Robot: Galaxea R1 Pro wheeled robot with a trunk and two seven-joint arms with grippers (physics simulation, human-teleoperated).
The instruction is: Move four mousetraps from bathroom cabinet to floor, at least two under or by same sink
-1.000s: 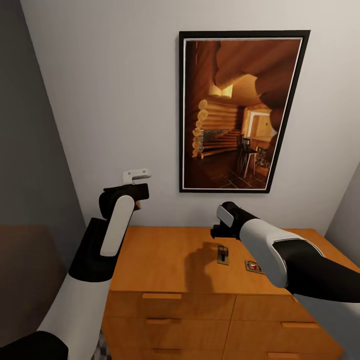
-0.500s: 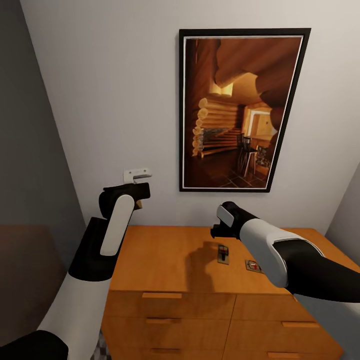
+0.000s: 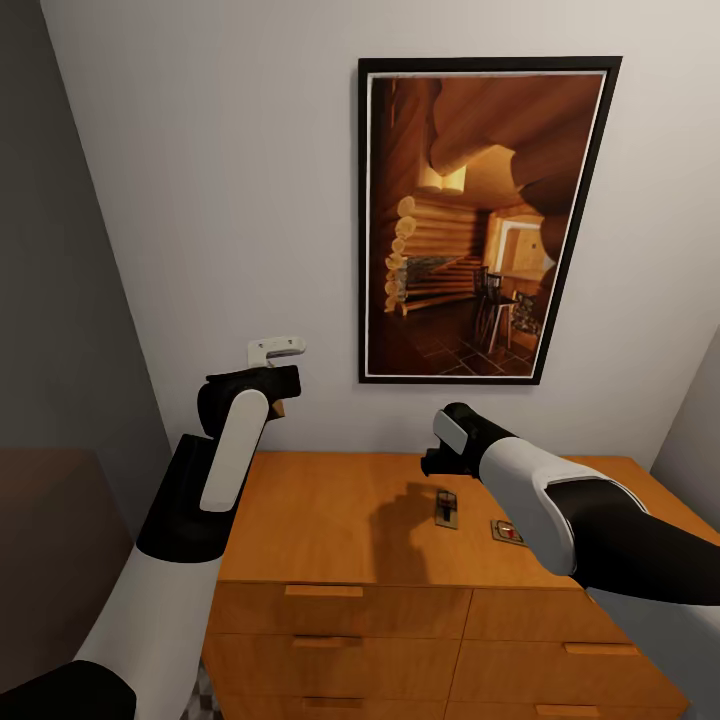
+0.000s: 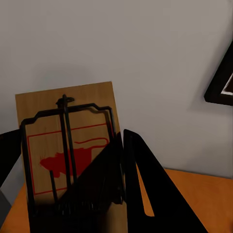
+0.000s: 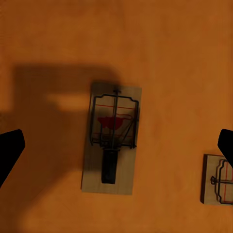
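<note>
A: Status?

B: Left gripper is clamped on one mousetrap, held up in front of the wall, clear of the cabinet. In the head view that arm sits raised above the cabinet's left end.

A: Right side?

B: Right gripper hangs over the cabinet top, fingers spread wide; in the wrist view the two fingertips sit at opposite edges of the picture. The nearer mousetrap lies flat almost straight below me, roughly centred between the fingers. Its long axis runs crosswise to the line between the fingertips, so I judge they'd close across its short width. No wrist turn needed, I think.

A: Anything close by?

B: A second mousetrap lies off to one side, apart from the first, out by one fingertip. In the head view it's the one partly behind my right forearm. Open wood all round the target, the wall well behind. Plan is a straight descent.
</note>
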